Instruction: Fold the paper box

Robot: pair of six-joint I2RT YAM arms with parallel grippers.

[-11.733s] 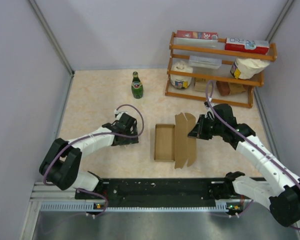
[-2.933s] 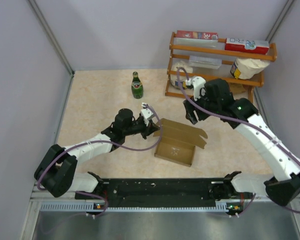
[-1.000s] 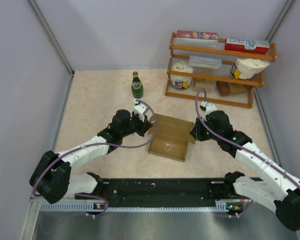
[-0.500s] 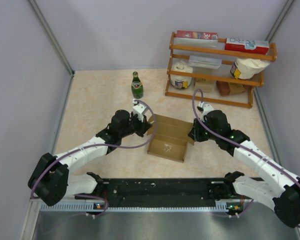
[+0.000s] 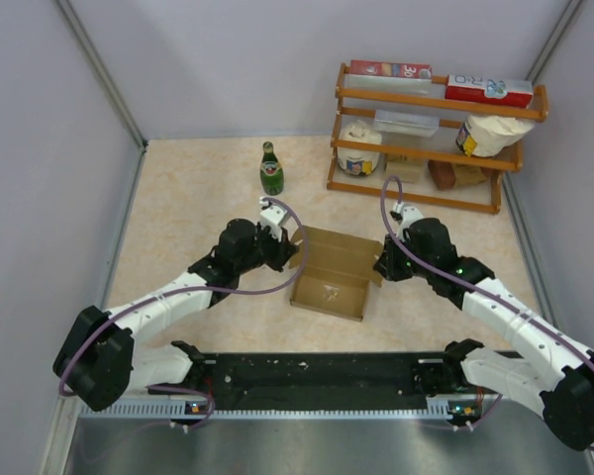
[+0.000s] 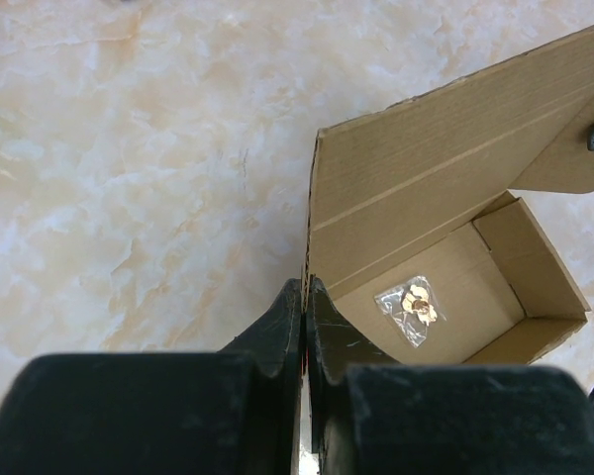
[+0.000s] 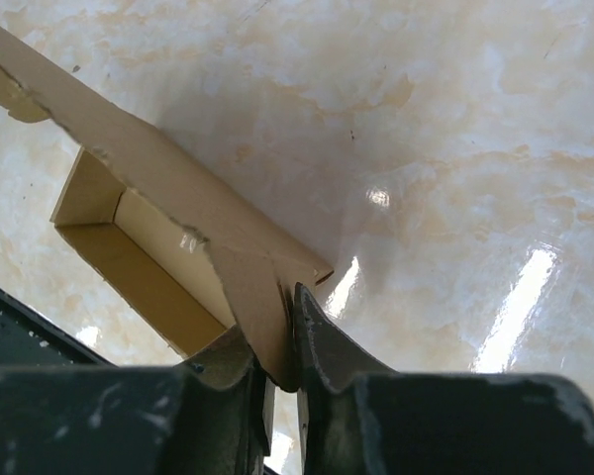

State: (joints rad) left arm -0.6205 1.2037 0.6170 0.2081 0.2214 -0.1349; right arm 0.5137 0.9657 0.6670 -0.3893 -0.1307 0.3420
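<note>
Top view: the box (image 5: 339,255) sits open in the middle of the table (image 5: 188,198), between the two arms, tray toward me and lid raised at the far side. The left gripper (image 5: 293,240) is at the box's far-left corner and the right gripper (image 5: 379,267) is at its right end; I read this as both arms holding the raised lid's side flaps, one at each end. A green bottle (image 5: 270,170) and a wooden rack (image 5: 431,148) stand well apart at the back, out of the way. Left wrist view: my left jaws are closed tight on the side flap at the left end of the raised lid. A small clear bag (image 6: 413,302) lies on the tray floor; the lid panel (image 6: 445,158) leans back over it, not yet down. Right wrist view: the right jaws are pinched on a corner flap (image 7: 252,287) at the box's end, with cardboard clearly between the fingers. My guess is that the flap is held so it can be tucked in beside the tray wall before the lid comes down. The fold is partway done; the lid and its tabs are left.
</note>
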